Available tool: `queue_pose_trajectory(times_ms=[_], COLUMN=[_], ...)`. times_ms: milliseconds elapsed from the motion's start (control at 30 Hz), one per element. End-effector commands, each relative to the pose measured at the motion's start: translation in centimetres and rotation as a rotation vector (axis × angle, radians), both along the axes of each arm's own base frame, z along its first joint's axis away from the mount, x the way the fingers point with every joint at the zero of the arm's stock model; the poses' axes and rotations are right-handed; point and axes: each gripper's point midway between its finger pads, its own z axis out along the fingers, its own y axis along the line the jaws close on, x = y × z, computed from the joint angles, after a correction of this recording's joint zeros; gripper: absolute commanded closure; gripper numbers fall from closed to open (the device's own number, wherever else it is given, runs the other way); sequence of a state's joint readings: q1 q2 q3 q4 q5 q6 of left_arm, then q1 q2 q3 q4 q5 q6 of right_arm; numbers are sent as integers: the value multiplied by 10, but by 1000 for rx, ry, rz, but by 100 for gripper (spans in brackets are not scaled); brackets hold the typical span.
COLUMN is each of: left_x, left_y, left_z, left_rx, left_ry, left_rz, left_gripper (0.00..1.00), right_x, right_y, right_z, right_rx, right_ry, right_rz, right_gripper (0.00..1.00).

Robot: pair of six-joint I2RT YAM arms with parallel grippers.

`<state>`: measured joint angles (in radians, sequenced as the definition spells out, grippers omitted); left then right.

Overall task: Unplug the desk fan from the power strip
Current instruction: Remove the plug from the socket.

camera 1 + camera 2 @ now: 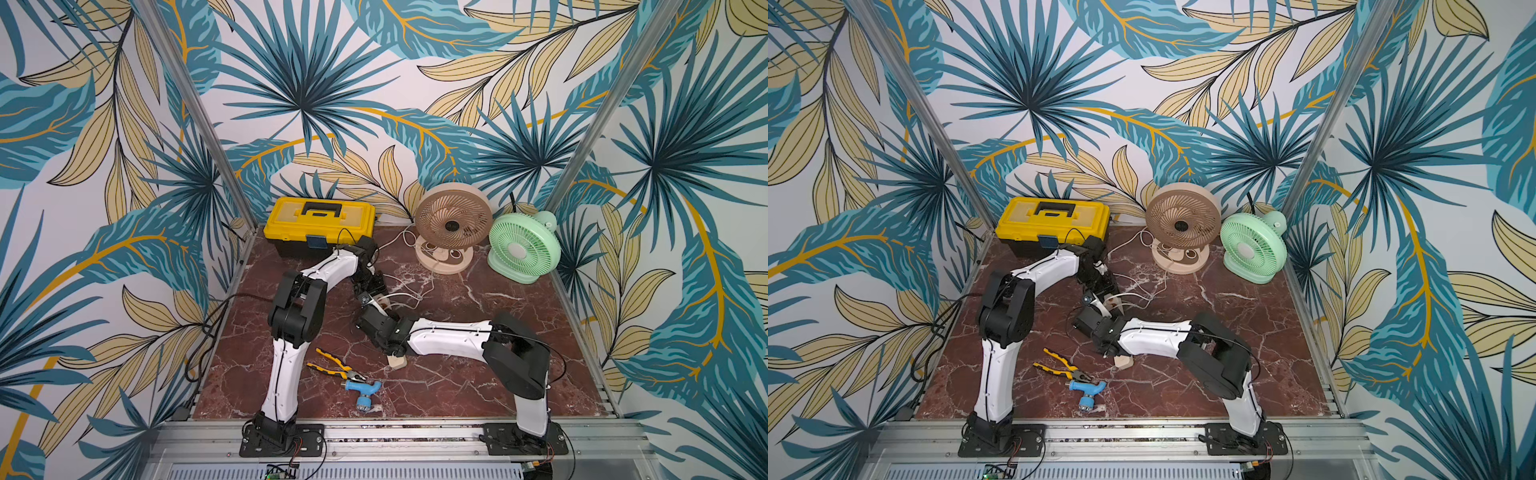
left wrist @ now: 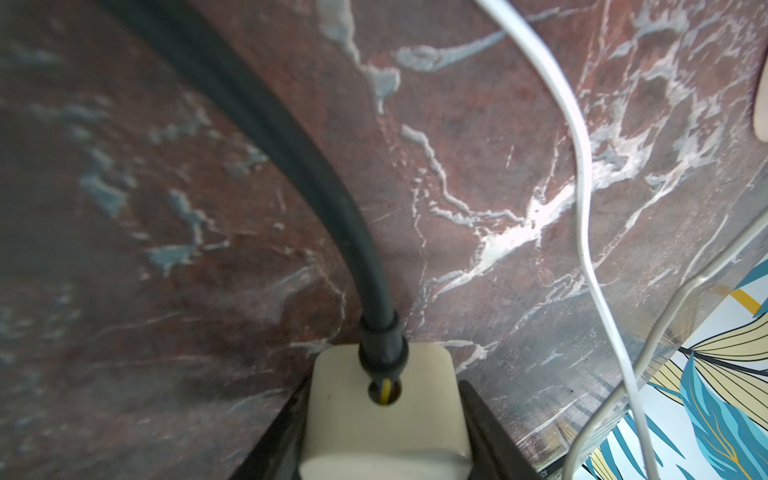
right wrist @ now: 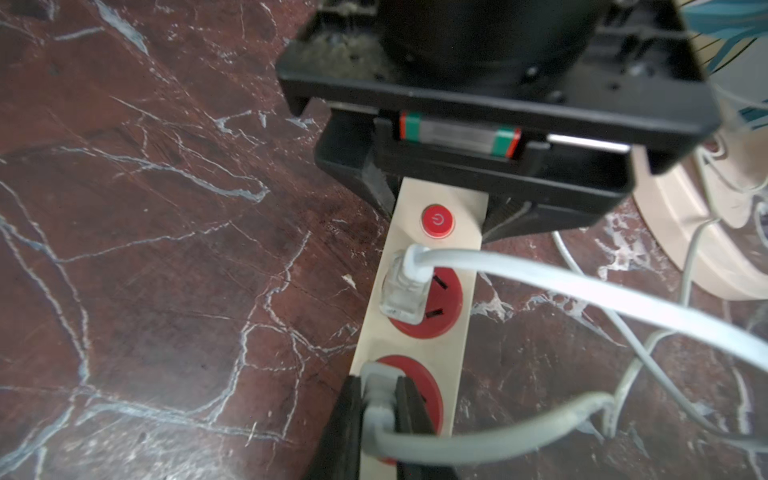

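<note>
Extraction step: right gripper (image 3: 379,392) pinches grey plug (image 3: 374,374) between its fingers (image 3: 353,415), probably the target; left gripper (image 2: 382,440) clamps power strip (image 3: 463,199). Next: straight pull.

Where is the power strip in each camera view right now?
Top views: the power strip lies mid-table, mostly hidden; its cream end pokes out under the right arm.
Left wrist: bottom centre, the end where its dark cord enters.
Right wrist: centre, running down to the bottom edge.
Shared landmark: the white cable, visible in all four.
</note>
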<state>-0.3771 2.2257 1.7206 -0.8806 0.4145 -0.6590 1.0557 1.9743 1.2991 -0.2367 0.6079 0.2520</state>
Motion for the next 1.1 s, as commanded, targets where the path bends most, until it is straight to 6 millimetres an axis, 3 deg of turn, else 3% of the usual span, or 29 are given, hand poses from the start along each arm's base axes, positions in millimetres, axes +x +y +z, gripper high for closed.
queue_pose_trajectory(times_ms=[0, 333, 733, 1067], left_x=[-20, -21, -21, -21], left_y=[46, 46, 46, 46], left_z=[-89, -89, -89, -89], left_rx=[255, 257, 258, 258], left_ry=[108, 108, 107, 107], left_rz=[8, 5, 2, -3], left_gripper=[100, 100, 100, 100], right_x=[-29, -25, -1, 0], right_y=[22, 16, -38, -31], right_z=[-1, 3, -8, -13], right_rx=[-104, -104, 245, 266], right_ry=[-26, -59, 160, 205], right_rz=[136, 101, -147, -135], right_gripper=[100, 100, 100, 100])
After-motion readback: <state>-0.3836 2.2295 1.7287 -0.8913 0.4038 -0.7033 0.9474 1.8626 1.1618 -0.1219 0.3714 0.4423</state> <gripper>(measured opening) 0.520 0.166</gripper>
